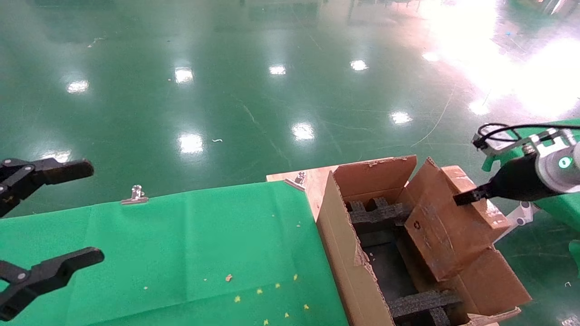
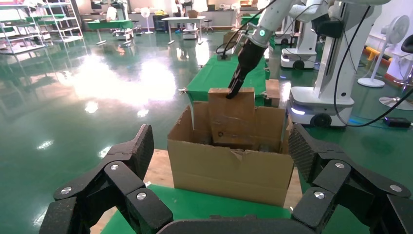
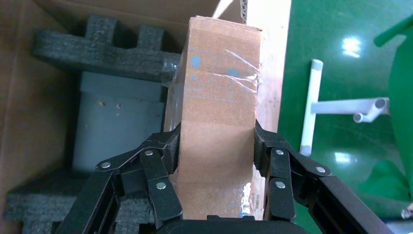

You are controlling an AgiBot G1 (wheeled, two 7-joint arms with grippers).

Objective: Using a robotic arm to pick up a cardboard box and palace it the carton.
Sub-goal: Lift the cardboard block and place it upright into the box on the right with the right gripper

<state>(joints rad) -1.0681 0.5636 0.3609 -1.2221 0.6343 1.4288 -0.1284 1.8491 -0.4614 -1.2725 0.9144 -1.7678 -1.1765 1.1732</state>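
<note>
My right gripper (image 1: pixel 466 197) on the white robotic arm (image 1: pixel 559 170) is shut on the top edge of the small brown cardboard box (image 1: pixel 442 226). The box hangs tilted, with its lower end inside the open carton (image 1: pixel 337 244) near the carton's right wall. In the right wrist view the black pads (image 3: pixel 171 146) press both sides of the taped box (image 3: pixel 216 112), with black foam inserts (image 3: pixel 104 53) below. The left wrist view shows the box (image 2: pixel 231 117) sticking up out of the carton (image 2: pixel 229 170). My left gripper (image 1: pixel 90 212) is open and empty at the far left.
The carton stands at the right end of a table with a green cloth (image 1: pixel 181 249), held by metal clips (image 1: pixel 136 194) on a wooden board (image 1: pixel 315 183). Foam inserts (image 1: pixel 376 213) sit at both ends of the carton. A second green table (image 1: pixel 562 203) and a white frame (image 1: pixel 521 217) stand right of it.
</note>
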